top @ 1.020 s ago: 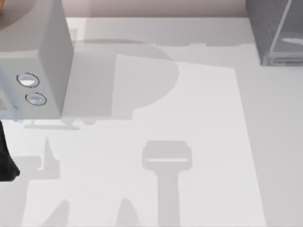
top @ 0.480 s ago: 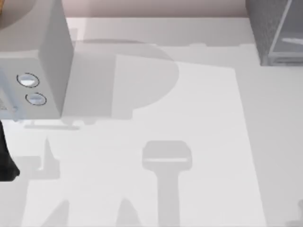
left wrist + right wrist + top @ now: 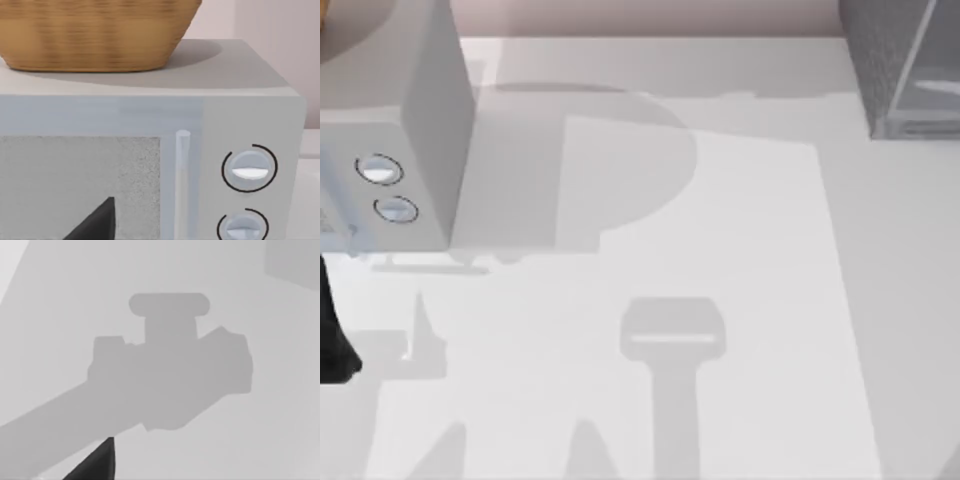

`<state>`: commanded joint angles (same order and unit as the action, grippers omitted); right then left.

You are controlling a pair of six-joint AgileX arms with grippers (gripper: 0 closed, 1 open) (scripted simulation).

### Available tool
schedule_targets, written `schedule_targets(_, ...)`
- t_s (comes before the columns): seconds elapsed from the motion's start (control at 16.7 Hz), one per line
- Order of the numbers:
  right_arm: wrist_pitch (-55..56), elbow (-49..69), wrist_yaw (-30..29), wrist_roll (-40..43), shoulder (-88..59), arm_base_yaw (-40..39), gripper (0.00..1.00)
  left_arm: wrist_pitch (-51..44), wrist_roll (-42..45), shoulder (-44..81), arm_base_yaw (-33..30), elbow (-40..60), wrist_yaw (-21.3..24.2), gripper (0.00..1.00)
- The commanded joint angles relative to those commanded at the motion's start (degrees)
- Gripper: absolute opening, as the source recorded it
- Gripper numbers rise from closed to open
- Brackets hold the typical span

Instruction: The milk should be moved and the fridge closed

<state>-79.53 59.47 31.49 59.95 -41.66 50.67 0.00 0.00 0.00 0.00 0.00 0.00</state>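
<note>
Grey fridge [image 3: 905, 65]: we see it at the table's [image 3: 740, 250] 1 o'clock corner.
Dial box [image 3: 390, 130]: 10 o'clock, wicker basket [image 3: 95, 32] on top.
Grippers: we cannot tell their state.

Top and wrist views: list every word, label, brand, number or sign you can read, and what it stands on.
None can be read.
Microwave: no lettering on its front; its two dials carry no numbers or marks.
Basket on top of it: plain weave.
Fridge at the table's far right: no label.
</note>
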Motion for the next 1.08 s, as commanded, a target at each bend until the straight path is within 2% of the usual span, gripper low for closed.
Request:
schedule_targets(0.3, -1.15, 8.64, 12.14, 31.98, -31.42, 27.54, 1.00, 0.00, 0.00, 0.00, 0.00, 0.00, 0.00, 1.00)
schedule_targets(0.54, -2.79, 13.47, 18.95, 48.29, -50.65, 44.06, 1.00, 0.00, 0.00, 0.00, 0.00, 0.00, 0.00, 1.00)
schedule_targets(0.78, -4.04, 16.16, 22.41, 55.40, -60.71, 52.09, 1.00, 0.00, 0.00, 0.00, 0.00, 0.00, 0.00, 1.00)
schedule_targets(1.08, -4.34, 16.62, 22.90, 56.16, -62.21, 53.07, 1.00, 0.00, 0.00, 0.00, 0.00, 0.00, 0.00, 1.00)
